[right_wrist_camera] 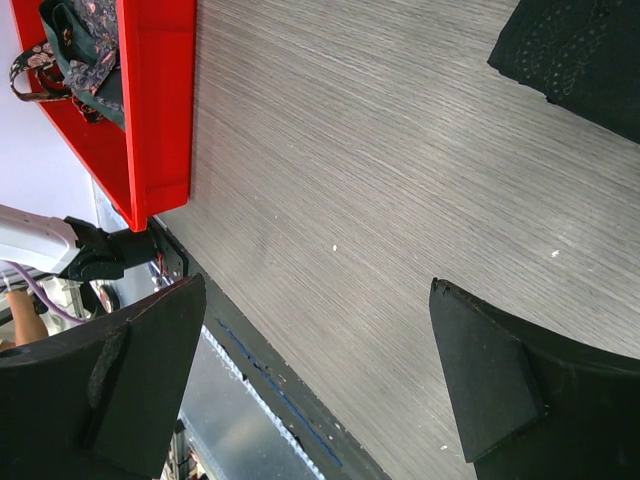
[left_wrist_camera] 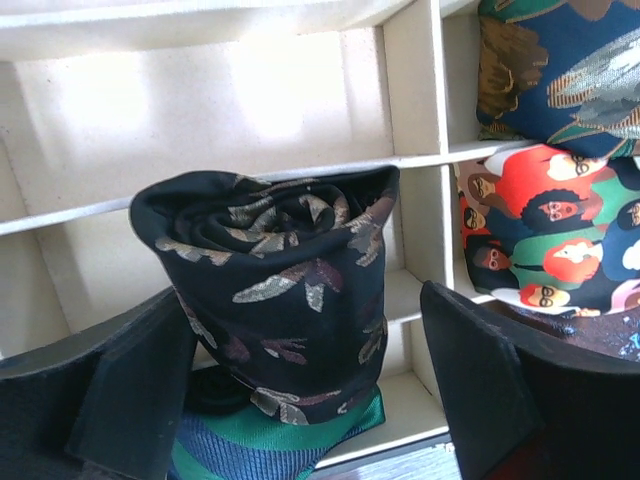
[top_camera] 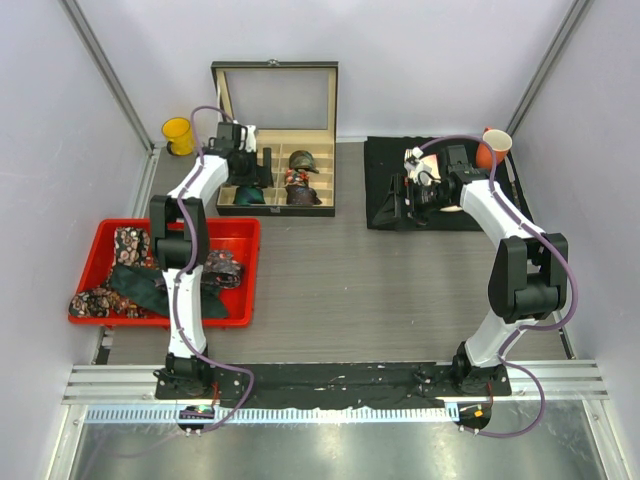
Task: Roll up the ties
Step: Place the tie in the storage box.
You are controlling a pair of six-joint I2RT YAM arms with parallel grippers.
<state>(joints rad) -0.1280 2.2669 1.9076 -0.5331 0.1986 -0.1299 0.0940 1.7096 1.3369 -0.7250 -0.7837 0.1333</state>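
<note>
Looking down through the left wrist camera, I have the left hand [left_wrist_camera: 305, 335] spread wide over the compartment box [top_camera: 278, 211], which sits in the upper middle of the overhead view. A rolled tie [left_wrist_camera: 280, 270], dark with pale leaf shapes, stands on end in a cell at the centre of the frame, between the two fingers. The left finger sits just beside the roll and may be brushing it. The right finger is well apart from it, so I judge the roll set down rather than gripped.

Four more coils show around it: one printed with faces [left_wrist_camera: 540, 230] at the right edge, a dark speckled one below it, a blue leafy one [left_wrist_camera: 560, 70] in the upper right corner, and a green-and-blue striped one [left_wrist_camera: 270, 445] low in the frame, partly under the dark roll. I cannot tell from here whether those two share a cell.

The right hand [right_wrist_camera: 315, 310] is also fully spread and has nothing in it. It hangs near the black mat [top_camera: 385, 165] in the upper right of the overhead view, its camera looking across the bare surface [right_wrist_camera: 330, 150].

By my reckoning the job is partway along: several ties are coiled and boxed, but loose ties [top_camera: 125, 285] lie heaped in the red tray [top_camera: 245, 270] at the left of the overhead view, not yet rolled. How many are in that heap I cannot count.
</note>
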